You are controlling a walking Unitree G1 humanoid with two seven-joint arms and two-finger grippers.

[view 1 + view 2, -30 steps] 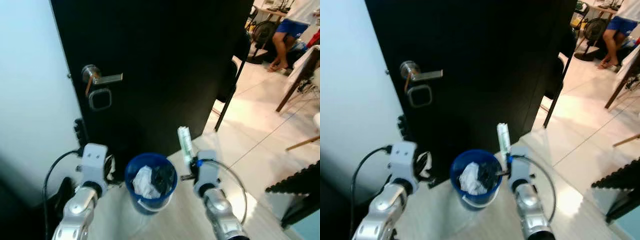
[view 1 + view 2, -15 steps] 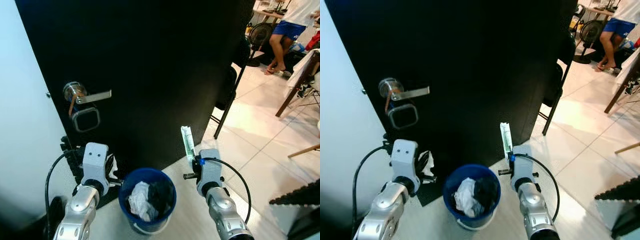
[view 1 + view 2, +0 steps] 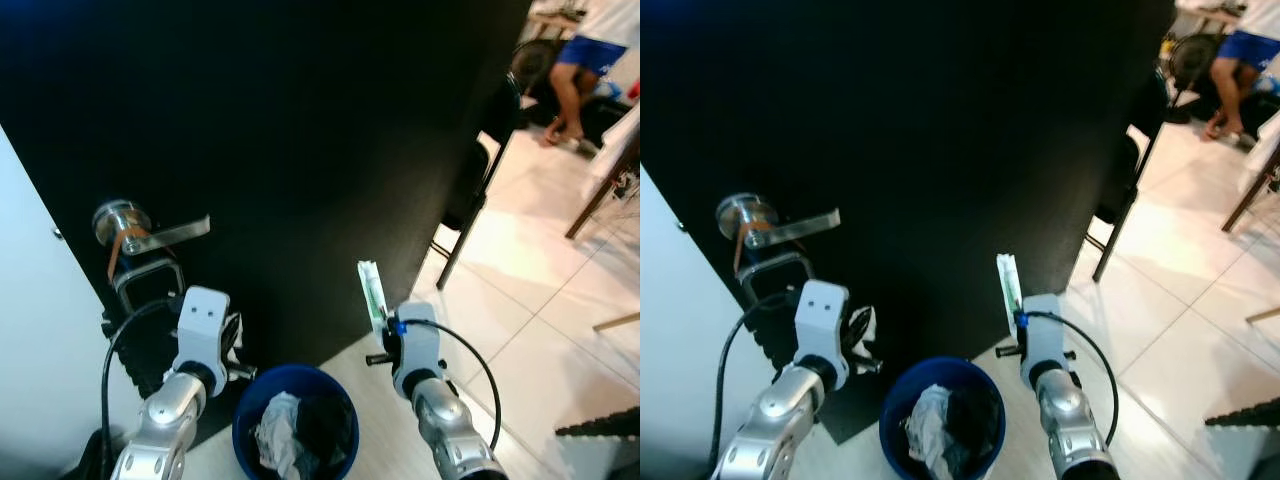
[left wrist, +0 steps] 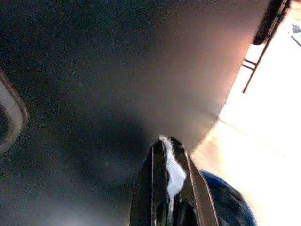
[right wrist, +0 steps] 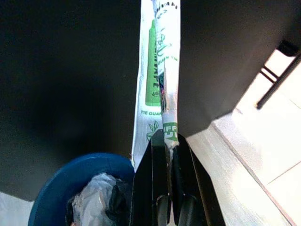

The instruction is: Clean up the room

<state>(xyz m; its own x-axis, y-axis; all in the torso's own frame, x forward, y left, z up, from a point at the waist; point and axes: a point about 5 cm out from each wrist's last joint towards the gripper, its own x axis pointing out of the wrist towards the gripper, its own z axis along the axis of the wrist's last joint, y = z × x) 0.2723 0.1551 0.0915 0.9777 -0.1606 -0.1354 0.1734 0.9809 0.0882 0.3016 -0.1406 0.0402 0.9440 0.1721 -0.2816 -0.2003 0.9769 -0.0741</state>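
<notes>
My right gripper clamped on green-and-white wrapper, held upright at 1 o'clock of blue bin so it clears rim before drop. My left gripper pinches scrap of white paper at bin's 10 o'clock, close to black door. Bin on floor between arms, already holding crumpled trash. Next, judged: carry both over opening, release

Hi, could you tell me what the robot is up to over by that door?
It is tidying up. The right tool is shut on a green-and-white wrapper, held upright beside a blue bin that already holds crumpled trash. The left tool pinches a small white scrap on the bin's other side. Both stand before a black door; neither piece is in the bin yet.
</notes>
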